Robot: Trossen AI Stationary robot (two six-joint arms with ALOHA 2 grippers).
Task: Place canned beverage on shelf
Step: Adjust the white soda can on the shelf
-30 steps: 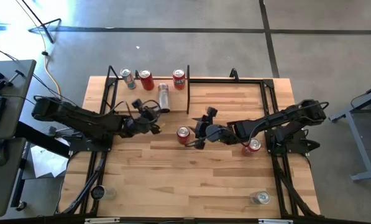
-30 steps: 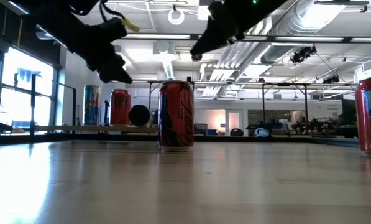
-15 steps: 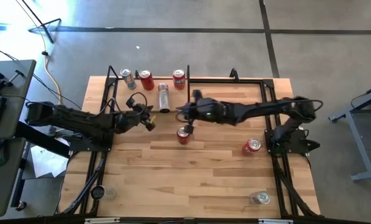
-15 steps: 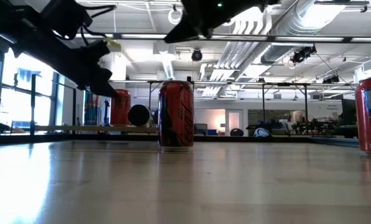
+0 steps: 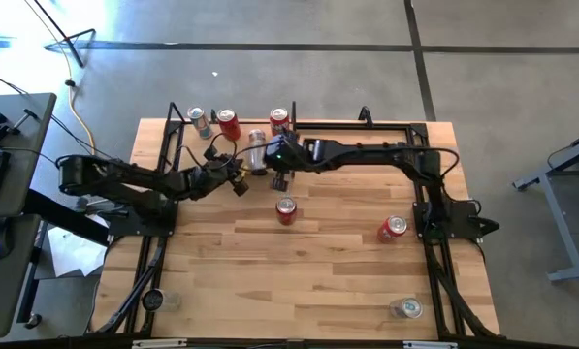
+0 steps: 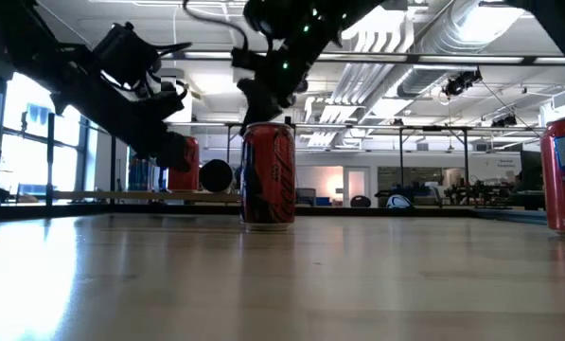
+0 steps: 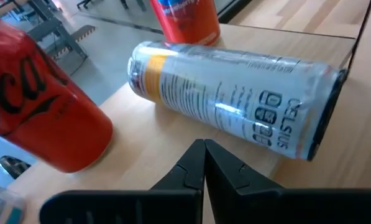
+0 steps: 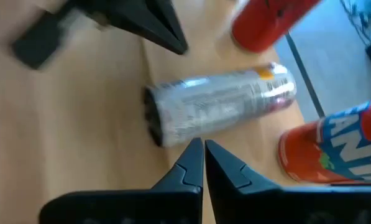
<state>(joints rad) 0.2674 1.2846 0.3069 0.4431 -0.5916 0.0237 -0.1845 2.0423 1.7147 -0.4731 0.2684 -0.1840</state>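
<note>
Your silver can (image 5: 256, 151) lies tipped on the shelf (image 5: 241, 145) at 12 o'clock. Right pincer (image 5: 279, 177) sits closed at its 3 o'clock side, left pincer (image 5: 239, 180) closed at 7. A red can (image 5: 286, 209) stands mid-table (image 5: 318, 271).

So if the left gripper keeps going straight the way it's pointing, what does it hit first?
Most likely the silver can lying on its side directly ahead of the shut left gripper; depth is unclear.
</note>
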